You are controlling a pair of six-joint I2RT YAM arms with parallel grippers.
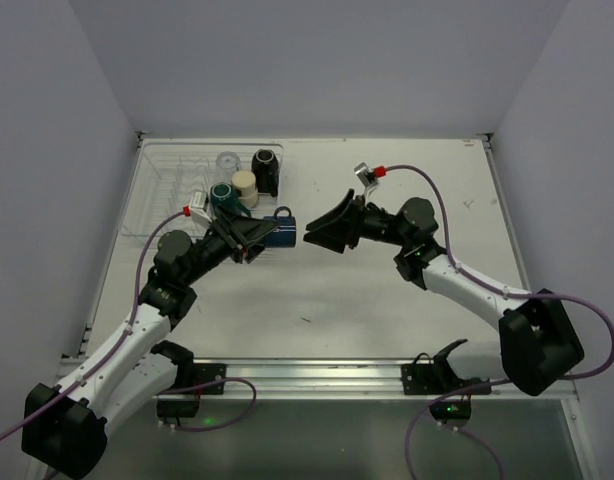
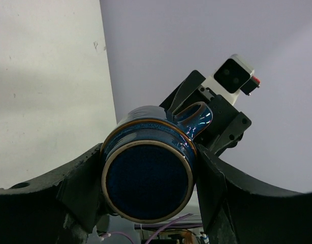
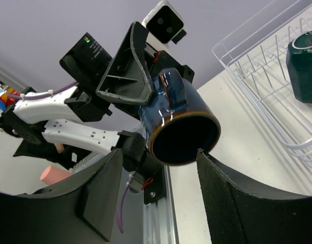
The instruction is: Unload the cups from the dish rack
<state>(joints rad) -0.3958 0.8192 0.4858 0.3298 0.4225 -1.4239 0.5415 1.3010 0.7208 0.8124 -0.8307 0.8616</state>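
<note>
My left gripper [image 1: 259, 237] is shut on the blue mug [image 1: 280, 231] and holds it on its side above the table, just right of the clear dish rack [image 1: 159, 190]. In the left wrist view the mug's base [image 2: 148, 175] sits between both fingers. My right gripper [image 1: 314, 235] is open, close to the mug's mouth and apart from it; in the right wrist view the mug [image 3: 182, 129] lies just beyond its fingers [image 3: 102, 190]. In the rack's right end stand a clear cup [image 1: 227, 161], a black mug [image 1: 266, 170], a cream cup [image 1: 245, 186] and a dark teal cup [image 1: 223, 196].
The rack fills the table's back left corner, against the left wall. The right wrist view shows the rack's ribs [image 3: 265, 71] and the teal cup [image 3: 304, 63]. A metal rail [image 1: 317, 375] runs along the near edge between the arm bases.
</note>
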